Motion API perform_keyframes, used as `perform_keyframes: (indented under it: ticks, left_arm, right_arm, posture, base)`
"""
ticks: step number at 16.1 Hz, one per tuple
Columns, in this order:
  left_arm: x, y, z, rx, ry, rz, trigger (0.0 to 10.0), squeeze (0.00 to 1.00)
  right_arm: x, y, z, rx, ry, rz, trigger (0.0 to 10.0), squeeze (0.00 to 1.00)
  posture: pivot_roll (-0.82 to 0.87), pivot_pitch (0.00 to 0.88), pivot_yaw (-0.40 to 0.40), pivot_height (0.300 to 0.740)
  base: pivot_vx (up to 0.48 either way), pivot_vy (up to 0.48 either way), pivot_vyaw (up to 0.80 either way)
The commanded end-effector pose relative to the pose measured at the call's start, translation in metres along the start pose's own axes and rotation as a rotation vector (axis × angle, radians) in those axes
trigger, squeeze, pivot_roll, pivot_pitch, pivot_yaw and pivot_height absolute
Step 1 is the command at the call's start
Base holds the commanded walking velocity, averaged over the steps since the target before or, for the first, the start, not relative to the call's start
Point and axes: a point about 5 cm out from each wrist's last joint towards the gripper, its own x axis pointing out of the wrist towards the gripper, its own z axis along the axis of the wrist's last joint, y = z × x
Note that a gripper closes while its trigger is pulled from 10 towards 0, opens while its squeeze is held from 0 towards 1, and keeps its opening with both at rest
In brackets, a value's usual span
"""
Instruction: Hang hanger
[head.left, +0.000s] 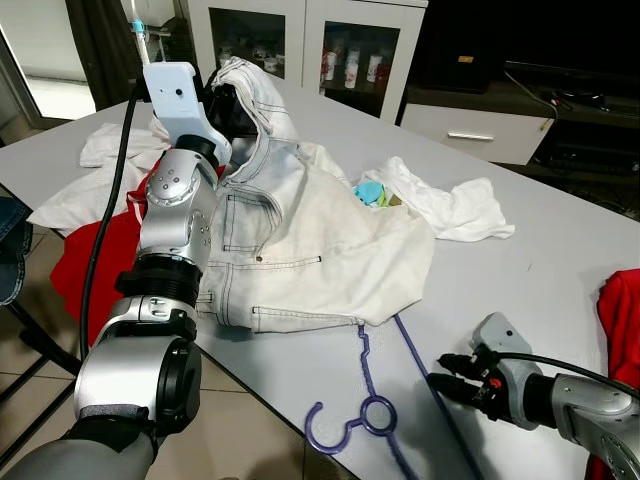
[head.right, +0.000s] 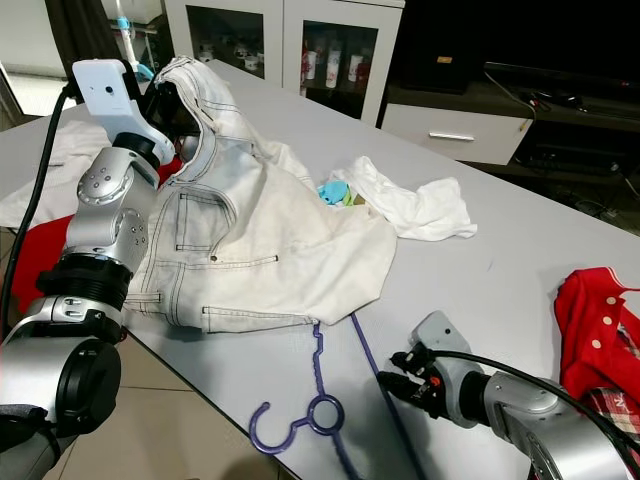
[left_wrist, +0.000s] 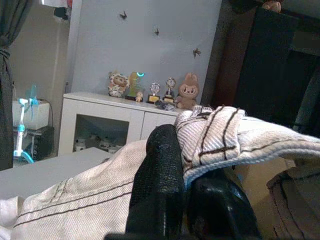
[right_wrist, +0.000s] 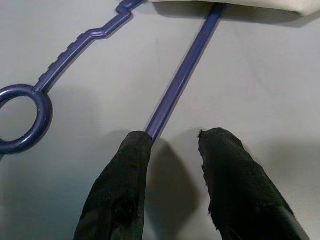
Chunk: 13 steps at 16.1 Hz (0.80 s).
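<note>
A purple plastic hanger (head.left: 362, 365) lies flat on the grey table (head.left: 540, 290) near its front edge. Its hook (head.left: 325, 430) points left and its far end is hidden under a white denim garment (head.left: 300, 230). My left gripper (head.left: 225, 108) is raised at the back left, shut on the garment's waistband (left_wrist: 220, 130) and holding that part up. My right gripper (head.left: 440, 385) rests low on the table, open, just right of the hanger's long bar (right_wrist: 182, 75). One fingertip (right_wrist: 132, 145) touches the bar; nothing lies between the fingers.
A white cloth (head.left: 450, 210) and a small blue item (head.left: 370, 192) lie behind the denim. Red garments sit at the right edge (head.left: 620, 310) and hang off the left side (head.left: 110, 260). A white shirt (head.left: 110, 150) lies at the back left. A glass-door cabinet (head.left: 300, 40) stands behind the table.
</note>
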Motion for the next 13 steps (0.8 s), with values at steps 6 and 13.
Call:
perform_keyframes:
  ticks: [6,13]
  left_arm:
    - [0.002,-0.004,0.006,0.017,-0.011,-0.016,10.0,0.0]
    - [0.002,-0.003,0.006,0.019,-0.009,-0.013,10.0,0.0]
  right_arm:
    - [-0.011,-0.022,0.014,0.058,-0.096,-0.124,10.0,0.0]
    - [0.006,-0.002,0.033,0.015,-0.181,0.0,10.0,0.0]
  posture:
    - [-0.09,0.0,-0.048,0.74]
    - [-0.09,0.0,-0.045,0.74]
  base:
    - [0.0,0.0,0.0]
    - [0.0,0.0,0.0]
